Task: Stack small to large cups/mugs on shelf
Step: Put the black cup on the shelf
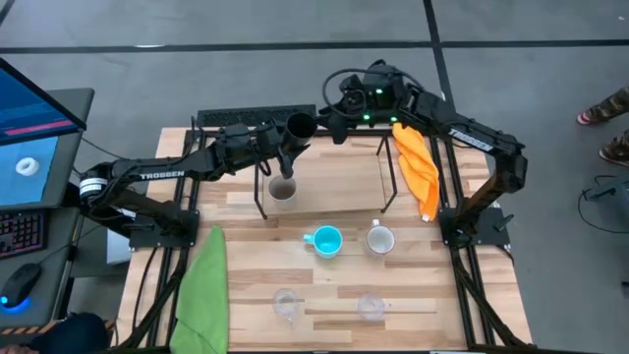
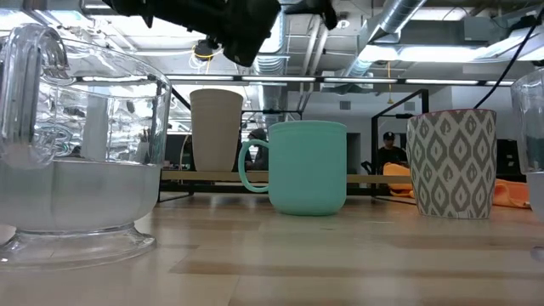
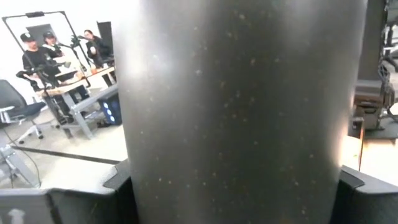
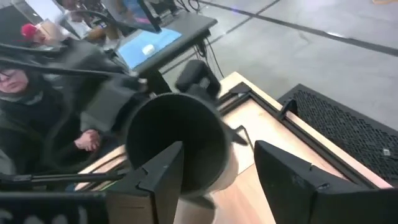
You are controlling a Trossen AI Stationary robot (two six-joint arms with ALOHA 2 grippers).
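The worktop (image 1: 256, 285) carries the shelf (image 1: 334, 175) at its far side, where the grey-beige cup (image 1: 282, 189) stands on the shelf's left end. The left gripper (image 1: 285, 147) is clamped on the black cup (image 1: 299, 126), held tilted in the air above that cup, while the right gripper (image 1: 332, 116) hangs just beside it, jaws apart. Nearer stand the blue mug (image 1: 325, 240) and white mug (image 1: 379, 239), and nearest, two glasses (image 1: 286, 304) (image 1: 371, 307).

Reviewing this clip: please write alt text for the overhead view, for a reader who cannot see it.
Seen from above, the left claw holds a black cup over the grey-beige cup on the shelf, with the right claw close by. In front of the shelf stand a blue mug, a white mug and two clear glasses.
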